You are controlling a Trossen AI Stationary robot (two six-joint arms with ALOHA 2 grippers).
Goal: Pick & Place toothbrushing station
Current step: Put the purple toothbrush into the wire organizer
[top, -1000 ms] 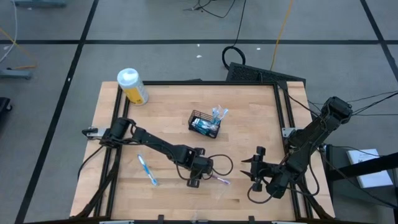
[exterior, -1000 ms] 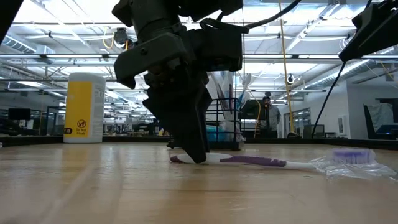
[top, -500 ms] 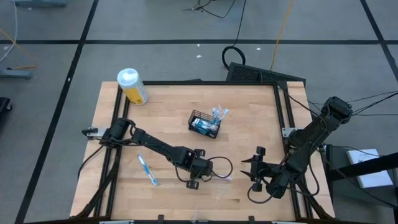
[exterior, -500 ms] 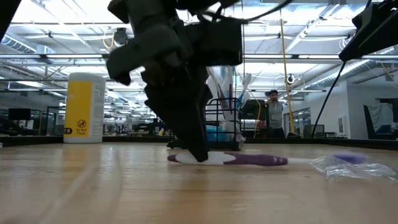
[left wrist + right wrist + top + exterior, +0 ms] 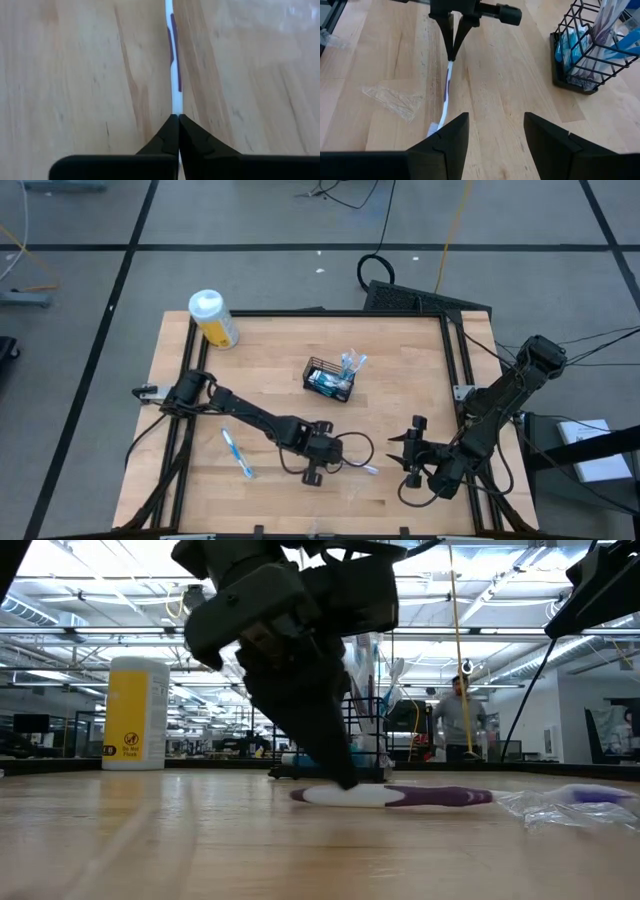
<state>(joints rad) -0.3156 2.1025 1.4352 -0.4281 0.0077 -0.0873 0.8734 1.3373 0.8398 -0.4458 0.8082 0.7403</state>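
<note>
Your left tool (image 5: 314, 470) sits near the front edge of the wooden surface (image 5: 400, 370), a little left of its middle, with its two dark fingers pinched together on the handle end of a slim white-and-purple toothbrush (image 5: 400, 797) that lies flat on the wood. From the left wrist view the handle runs straight out from the closed fingertips, so the brush's long axis lines up with the tool; in the high view that axis points toward the right edge, with the bristle end beside a crumpled scrap of clear plastic wrap (image 5: 395, 100).

The small black wire-mesh rectangular basket (image 5: 329, 380) stands well apart, toward the middle of the surface and farther back, already holding upright white-and-blue toothbrushes (image 5: 610, 20) and small teal tubes (image 5: 572, 47). It lies behind and slightly to the right of your left tool, so the carry runs away from the front edge.

Your right tool (image 5: 492, 132) waits near the front-right corner, fingers spread wide and holding nothing. A second, blue-and-white toothbrush (image 5: 237, 454) lies loose near the front-left part of the surface. The yellow bottle with white cap (image 5: 213, 318) stands at the back-left corner, clear of the route
</note>
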